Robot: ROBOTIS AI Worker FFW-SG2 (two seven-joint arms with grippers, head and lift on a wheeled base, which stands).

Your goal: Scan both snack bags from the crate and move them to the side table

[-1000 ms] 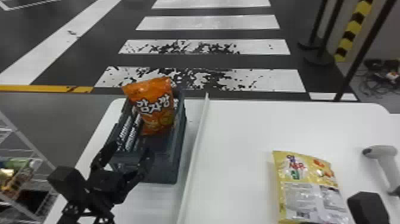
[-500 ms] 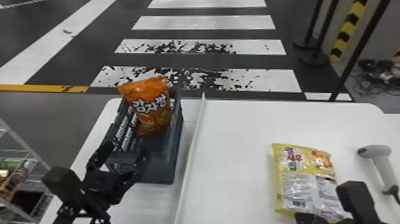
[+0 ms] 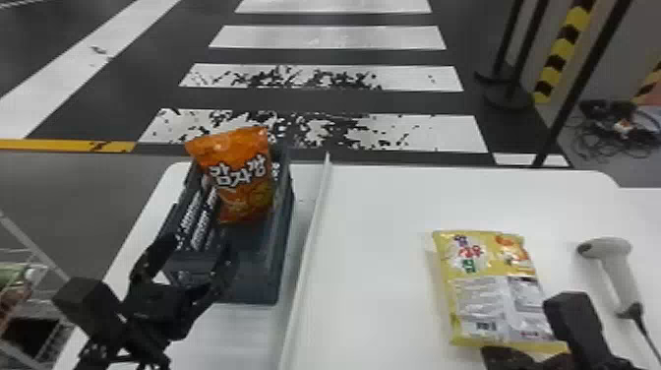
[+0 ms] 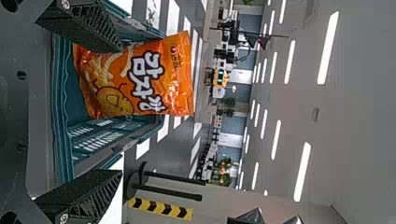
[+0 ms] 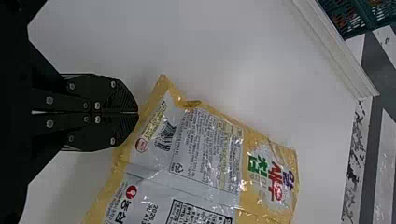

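Yellow bag (image 3: 484,290) slid forward; edge well apart from white divider (image 3: 306,256).

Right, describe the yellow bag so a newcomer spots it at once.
Find the white table, then the part right of the raised divider. The yellow bag lies flat there, left of the scanner; the orange bag stands in the crate.

The orange bag (image 3: 241,192) and yellow bag (image 3: 492,280) look like glossy, crinkled plastic, the crate (image 3: 260,280) like matt plastic.
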